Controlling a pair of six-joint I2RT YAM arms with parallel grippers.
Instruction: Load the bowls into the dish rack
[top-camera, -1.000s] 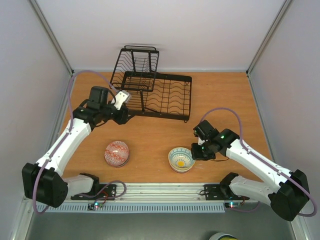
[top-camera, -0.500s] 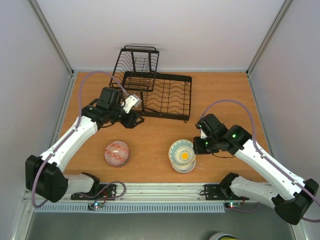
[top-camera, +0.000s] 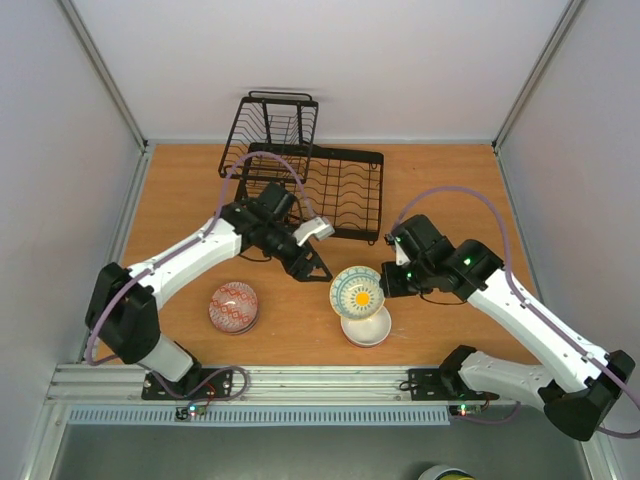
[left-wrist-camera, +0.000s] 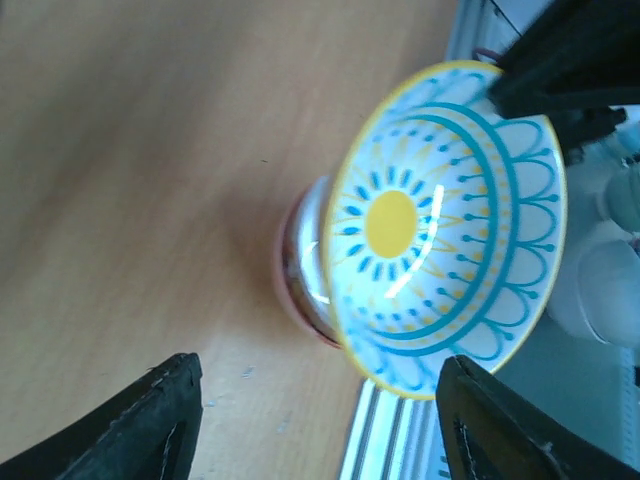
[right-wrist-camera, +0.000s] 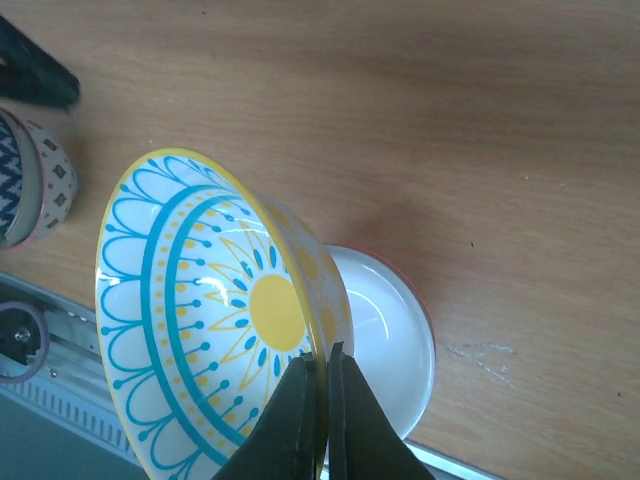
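A smooth orange-brown wooden table (top-camera: 450, 190) sits between plain white walls (top-camera: 400, 70), with the black wire dish rack (top-camera: 340, 190) at the back. At front left rests a round pink-red patterned bowl (top-camera: 233, 306). The left gripper (top-camera: 312, 268), jaws spread and empty, faces a glossy teal-and-yellow bowl (top-camera: 358, 292) tilted above a white-lined bowl (top-camera: 368, 330), its rim pinched by the right gripper (right-wrist-camera: 322, 400).

Glossy glazed bowl (top-camera: 357, 291), matt wooden table (top-camera: 450, 190), black wire rack (top-camera: 322, 186).
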